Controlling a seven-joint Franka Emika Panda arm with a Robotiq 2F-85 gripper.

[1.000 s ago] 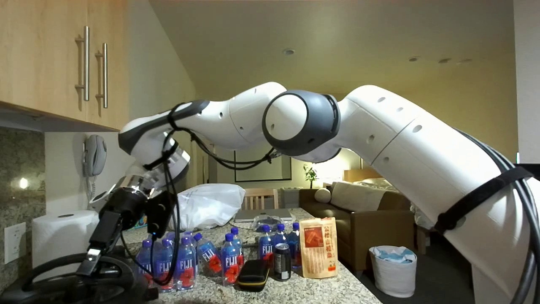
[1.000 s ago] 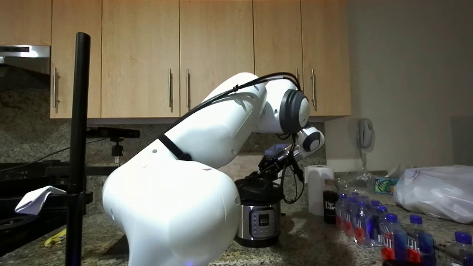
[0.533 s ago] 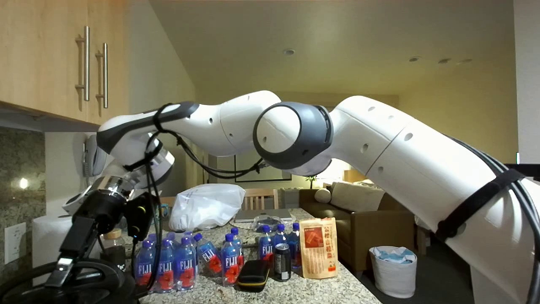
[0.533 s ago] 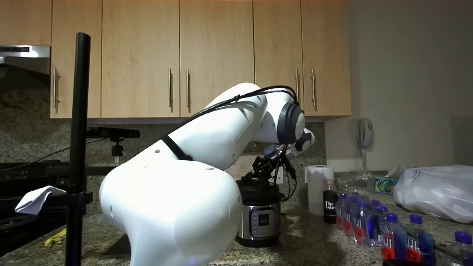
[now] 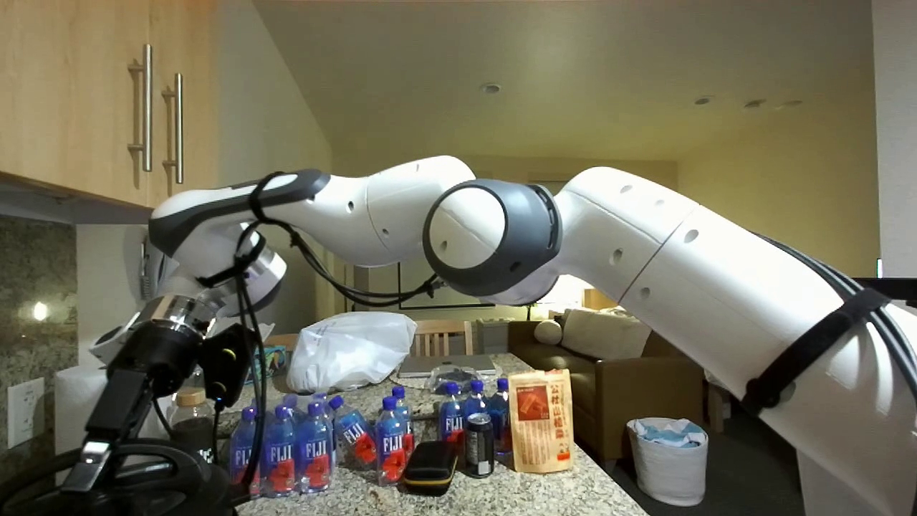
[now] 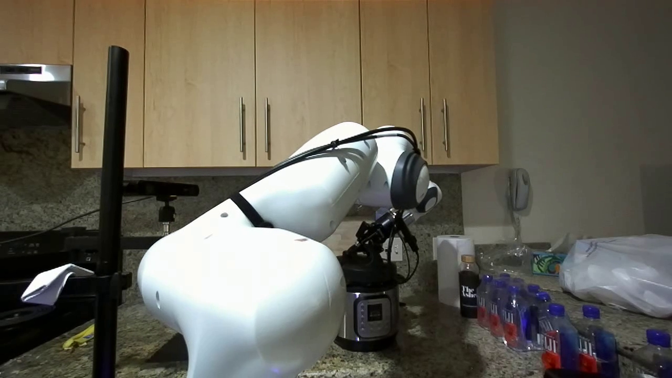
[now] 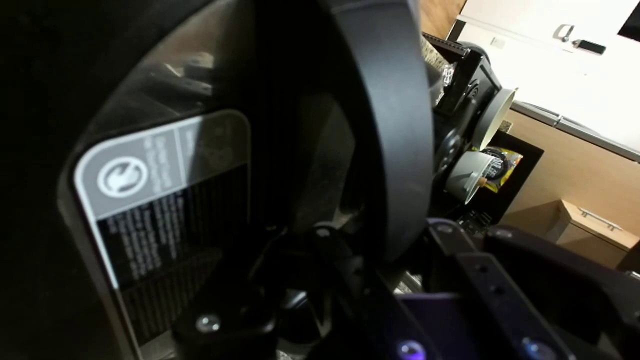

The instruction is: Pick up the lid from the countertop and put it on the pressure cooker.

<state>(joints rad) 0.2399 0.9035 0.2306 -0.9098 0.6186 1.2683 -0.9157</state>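
As the lid [image 6: 370, 273] is held by its handle [image 7: 406, 130] in the gripper [image 7: 385, 240], it should be seated level on the pressure cooker [image 6: 371, 317], evenly left to right, before release.

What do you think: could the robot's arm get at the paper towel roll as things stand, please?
Probably not yet: the jaws seem closed on the handle of the lid, so they would have to let go before grasping the roll.
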